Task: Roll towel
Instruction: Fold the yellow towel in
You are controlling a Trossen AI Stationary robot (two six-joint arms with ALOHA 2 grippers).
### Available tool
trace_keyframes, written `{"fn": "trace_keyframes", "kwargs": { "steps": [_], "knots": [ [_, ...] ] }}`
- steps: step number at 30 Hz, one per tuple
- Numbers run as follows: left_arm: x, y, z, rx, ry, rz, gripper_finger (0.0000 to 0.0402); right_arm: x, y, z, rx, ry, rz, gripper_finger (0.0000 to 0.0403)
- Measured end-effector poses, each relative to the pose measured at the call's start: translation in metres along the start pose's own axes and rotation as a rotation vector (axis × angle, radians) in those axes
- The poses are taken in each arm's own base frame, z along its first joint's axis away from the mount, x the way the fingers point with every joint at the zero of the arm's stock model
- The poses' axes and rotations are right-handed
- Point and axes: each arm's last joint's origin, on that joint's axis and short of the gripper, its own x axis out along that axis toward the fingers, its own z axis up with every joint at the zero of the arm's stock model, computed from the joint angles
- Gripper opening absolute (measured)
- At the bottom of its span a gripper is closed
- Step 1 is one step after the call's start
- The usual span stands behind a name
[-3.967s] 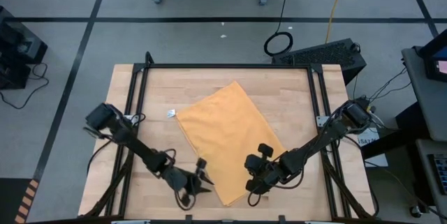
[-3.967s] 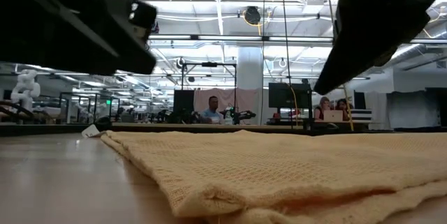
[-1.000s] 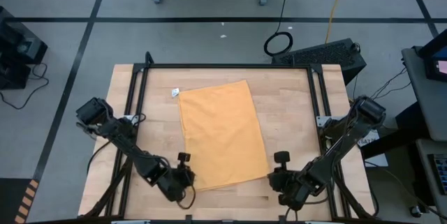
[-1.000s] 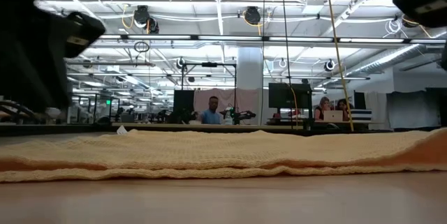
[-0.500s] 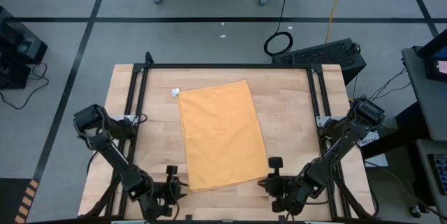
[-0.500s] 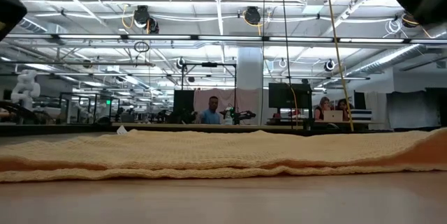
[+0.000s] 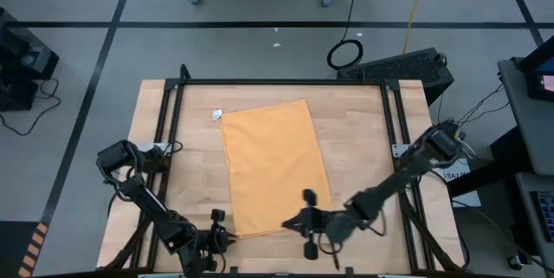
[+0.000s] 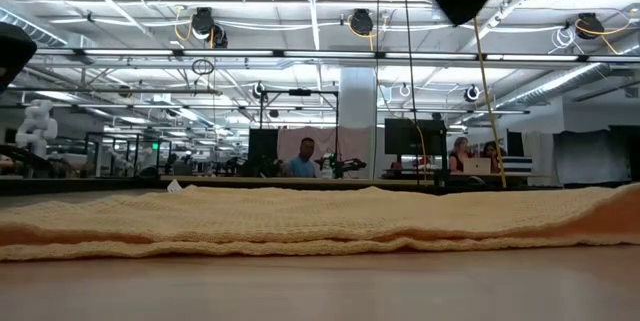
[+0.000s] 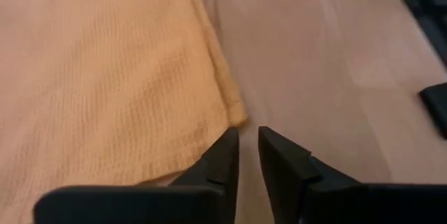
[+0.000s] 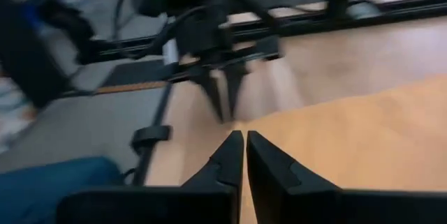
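Observation:
The mustard-yellow towel point(image 7: 275, 167) lies spread flat on the wooden table, long side running near to far, with its white tag point(image 7: 216, 113) at the far left corner. My left gripper point(image 7: 227, 236) stands at the towel's near left corner point(image 9: 236, 116), pointing slantwise down, its fingers a narrow gap apart with nothing between them point(image 9: 248, 137). My right gripper point(image 7: 290, 224) is shut point(image 10: 243, 139). It hangs above the towel's near edge and points toward the table's left, at the left gripper point(image 10: 223, 102). The towel's near edge point(image 8: 320, 248) rests on the table. My left gripper has its fingertips point(image 9: 229, 140) right at the towel's near left corner, slanting down from the near side. I cannot tell whether they touch the cloth or the table.
Black frame rails point(image 7: 169, 139) point(image 7: 394, 131) run along the table's left and right sides and its far edge. Bare wood lies left and right of the towel. People sit at desks point(image 8: 300, 166) in the room beyond the table.
My right gripper has swung from beside the towel's near right corner toward the table's left. It has turned and now points left over the near edge. My left gripper has drawn back a little toward the table's near edge. The towel has stayed still.

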Motion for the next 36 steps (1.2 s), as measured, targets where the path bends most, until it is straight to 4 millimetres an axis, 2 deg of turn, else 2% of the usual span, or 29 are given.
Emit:
{"fn": "trace_keyframes", "kwargs": {
  "steps": [3,7,12,15,17,21,29,36],
  "knots": [
    [0.001,0.003,-0.002,0.015,0.022,0.017,0.0059,0.021,-0.012,-0.010,0.008,0.038,0.077,0.0011],
    [0.001,0.003,-0.002,0.059,0.021,0.023,0.0066,0.043,-0.025,-0.026,0.010,0.112,0.093,0.0011],
    [0.002,0.005,-0.002,0.080,0.024,0.042,0.0111,0.064,-0.032,-0.037,0.005,0.164,0.105,0.0011],
    [0.007,0.007,-0.003,0.100,0.036,0.051,0.0139,0.073,-0.032,-0.038,0.002,0.168,0.117,0.0011],
    [0.009,0.008,-0.003,0.118,0.043,0.045,0.0143,0.080,-0.031,-0.036,-0.010,0.154,0.119,0.0011],
    [0.012,0.010,0.000,0.138,0.057,0.030,0.0121,0.088,-0.030,-0.036,-0.049,0.192,0.098,0.0011],
    [0.014,0.013,0.001,0.147,0.063,0.033,0.0010,0.098,-0.036,-0.036,-0.059,0.231,0.059,0.0011],
    [0.013,0.013,0.006,0.163,0.043,0.060,0.0005,0.098,-0.039,-0.037,-0.062,0.246,0.050,0.0011]
  ]
}}
